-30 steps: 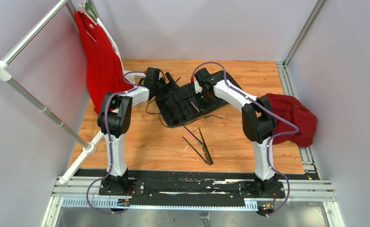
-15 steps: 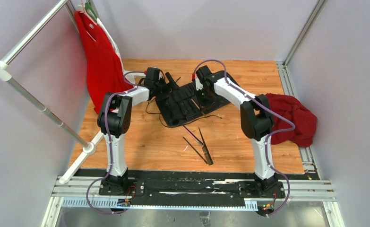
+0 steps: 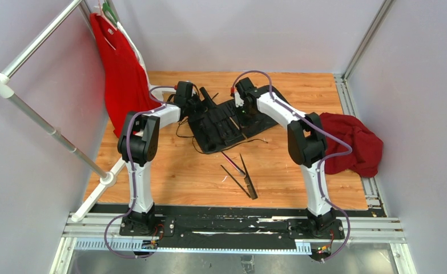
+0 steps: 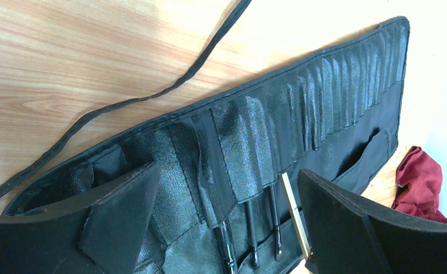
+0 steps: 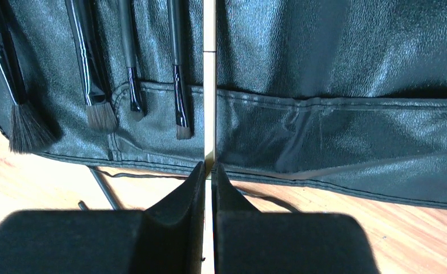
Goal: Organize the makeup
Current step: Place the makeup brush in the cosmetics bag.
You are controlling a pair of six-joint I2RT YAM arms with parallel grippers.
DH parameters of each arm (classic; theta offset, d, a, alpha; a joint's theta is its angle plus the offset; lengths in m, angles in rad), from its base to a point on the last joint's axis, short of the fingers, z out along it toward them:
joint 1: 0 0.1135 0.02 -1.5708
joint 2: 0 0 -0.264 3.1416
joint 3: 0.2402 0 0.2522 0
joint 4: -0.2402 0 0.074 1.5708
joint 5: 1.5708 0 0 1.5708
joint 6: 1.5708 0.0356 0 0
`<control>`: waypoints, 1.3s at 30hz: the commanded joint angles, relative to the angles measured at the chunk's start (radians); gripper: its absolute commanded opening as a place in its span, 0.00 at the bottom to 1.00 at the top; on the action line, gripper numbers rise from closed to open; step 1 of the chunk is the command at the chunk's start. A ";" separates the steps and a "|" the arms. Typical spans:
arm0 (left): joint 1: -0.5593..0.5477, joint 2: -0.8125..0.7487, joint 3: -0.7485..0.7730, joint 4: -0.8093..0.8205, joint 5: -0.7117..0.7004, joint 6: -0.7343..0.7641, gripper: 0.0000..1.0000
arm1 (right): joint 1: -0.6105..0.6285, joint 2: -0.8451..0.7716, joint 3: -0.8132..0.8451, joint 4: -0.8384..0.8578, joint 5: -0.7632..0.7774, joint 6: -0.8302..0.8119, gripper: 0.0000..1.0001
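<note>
Two tools meet at the black brush roll (image 3: pixel 232 117), which lies open at the far middle of the bench (image 3: pixel 169 171). The right tool (image 5: pixel 209 168) is pinched narrow on a tan brush (image 5: pixel 209 85), holding it by its near end. The thin shaft runs straight away from the fingers, across the lower pocket of the roll. Just left of it, four black brushes (image 5: pixel 131 74) lie side by side on the roll, bristles pointing toward the near edge, the two on the left with fuller tips.

The left tool (image 4: pixel 226 171) stands wide, holding nothing, with one finger on each side of the slotted band of the roll. Between the fingers the dark handles and the tan shaft come out from under the slots. A black cord (image 4: pixel 152 94) trails from the roll over the wood.

Three loose brushes (image 3: pixel 241 174) lie crossed on the bench nearer the arm bases, one with a pinkish shaft. A dark red cloth (image 3: pixel 355 142) is heaped at the right edge, and a red garment (image 3: pixel 121 80) hangs at the far left.
</note>
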 commanded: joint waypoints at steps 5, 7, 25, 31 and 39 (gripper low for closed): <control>0.016 0.016 -0.033 -0.137 -0.026 0.021 0.98 | -0.017 0.065 0.072 -0.013 -0.014 0.001 0.01; 0.016 0.015 -0.036 -0.138 -0.027 0.021 0.98 | -0.018 0.075 0.082 -0.013 -0.014 0.002 0.01; 0.015 0.011 -0.048 -0.139 -0.031 0.025 0.98 | -0.026 0.187 0.252 -0.007 -0.030 -0.008 0.01; 0.015 0.010 -0.048 -0.141 -0.031 0.026 0.98 | -0.029 0.201 0.269 0.014 -0.034 -0.008 0.01; 0.016 0.009 -0.046 -0.144 -0.034 0.028 0.98 | -0.030 0.211 0.273 0.023 -0.041 -0.010 0.02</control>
